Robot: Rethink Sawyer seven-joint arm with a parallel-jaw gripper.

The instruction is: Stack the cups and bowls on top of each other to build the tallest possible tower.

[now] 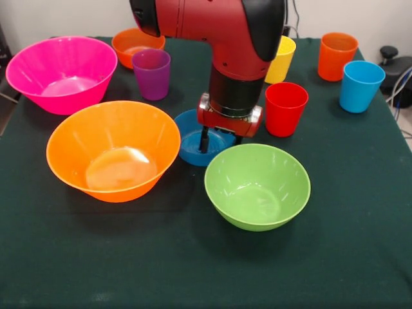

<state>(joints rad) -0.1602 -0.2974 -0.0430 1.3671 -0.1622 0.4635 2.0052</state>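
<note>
Gripper [212, 140] lowered into the small blue bowl [193, 145] – nothing stacked yet

One dark finger [204, 140] reaches down inside the blue bowl; whether the jaws are parted or clamped on its rim I cannot tell. The green bowl [257, 187] sits just in front, the large orange bowl [113, 150] beside it, the pink bowl [62, 73] behind that, the small orange bowl [136, 46] farther back. Cups stand upright and apart on the dark green cloth [193, 270] – purple [152, 74], red [286, 108], yellow [281, 59], orange [337, 56], light blue [360, 86]
</note>
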